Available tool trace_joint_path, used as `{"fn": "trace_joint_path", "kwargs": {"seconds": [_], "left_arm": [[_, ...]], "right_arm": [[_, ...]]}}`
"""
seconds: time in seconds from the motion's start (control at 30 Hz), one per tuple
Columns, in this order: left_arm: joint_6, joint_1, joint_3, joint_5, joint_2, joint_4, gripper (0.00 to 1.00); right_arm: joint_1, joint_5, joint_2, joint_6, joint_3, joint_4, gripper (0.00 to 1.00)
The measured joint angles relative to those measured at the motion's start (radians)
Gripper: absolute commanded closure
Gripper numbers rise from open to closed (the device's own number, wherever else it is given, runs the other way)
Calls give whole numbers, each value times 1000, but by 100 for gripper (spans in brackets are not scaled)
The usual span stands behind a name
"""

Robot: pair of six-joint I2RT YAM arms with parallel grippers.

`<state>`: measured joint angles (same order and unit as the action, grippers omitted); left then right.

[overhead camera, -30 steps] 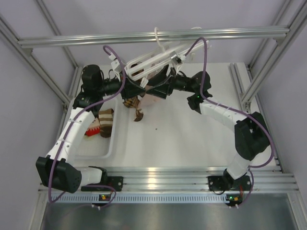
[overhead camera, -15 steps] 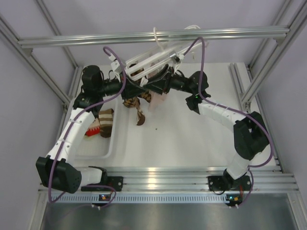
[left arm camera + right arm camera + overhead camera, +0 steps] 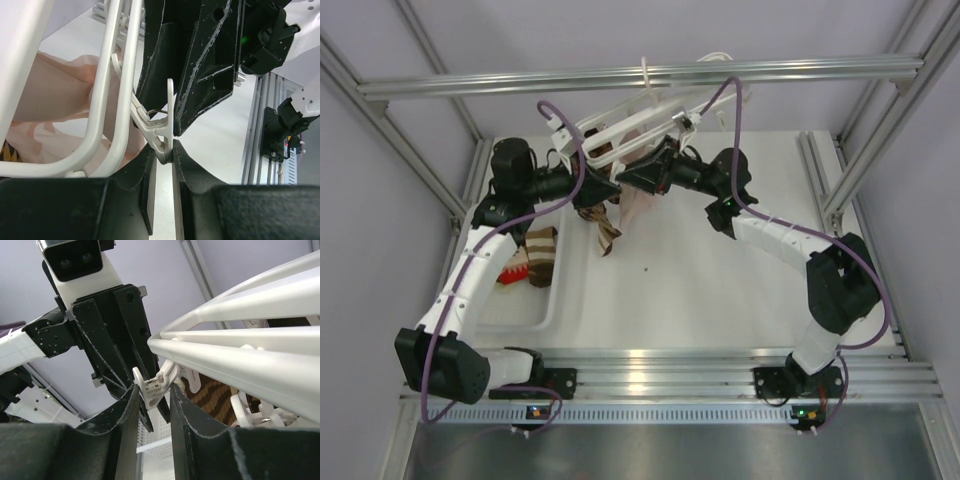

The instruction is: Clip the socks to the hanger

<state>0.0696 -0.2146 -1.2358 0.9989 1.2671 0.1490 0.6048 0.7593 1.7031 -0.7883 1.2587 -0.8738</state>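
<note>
Hanger (image 3: pixel 630 125) tilted higher, clip (image 3: pixel 170 112) pinched by left tool (image 3: pixel 164 150) and right tool (image 3: pixel 152 390).

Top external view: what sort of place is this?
Probably a robot laboratory cell, not a home: aluminium rail overhead, white table, left arm and right arm bolted at its near edge.

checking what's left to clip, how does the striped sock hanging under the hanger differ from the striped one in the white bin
The hanging sock dangles below the hanger; the bin sock lies flat in the white bin. The hanging sock looks bunched and narrow; the bin sock is spread wider. Both are brown-and-cream striped.
</note>
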Motion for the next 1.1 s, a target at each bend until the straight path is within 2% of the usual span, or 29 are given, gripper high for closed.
{"fn": "trace_joint_path", "kwargs": {"seconds": [0.07,0.13,0.17,0.23,0.4,0.57,0.7,1.1], "left_arm": [[-12,-1,0,-5,0,14,97],[-19,-3,0,-13,-2,29,80],[-21,-4,0,-19,-2,37,66],[-29,-10,1,-17,-7,63,52],[-28,-42,49,-92,-70,84,41],[-67,-67,101,-269,-183,56,41],[-154,-143,120,-444,-244,19,42],[-381,-328,137,-813,-218,-35,45]], "right_arm": [[0,-1,0,0,0,5,100],[1,-3,0,-1,0,9,100],[1,-5,0,-1,0,11,100],[1,-29,0,-1,0,18,100],[2,-70,0,-7,0,40,100],[2,-91,-1,-9,0,60,100],[4,-107,-4,-9,0,82,100],[22,-142,-32,-9,-2,137,100]]}}
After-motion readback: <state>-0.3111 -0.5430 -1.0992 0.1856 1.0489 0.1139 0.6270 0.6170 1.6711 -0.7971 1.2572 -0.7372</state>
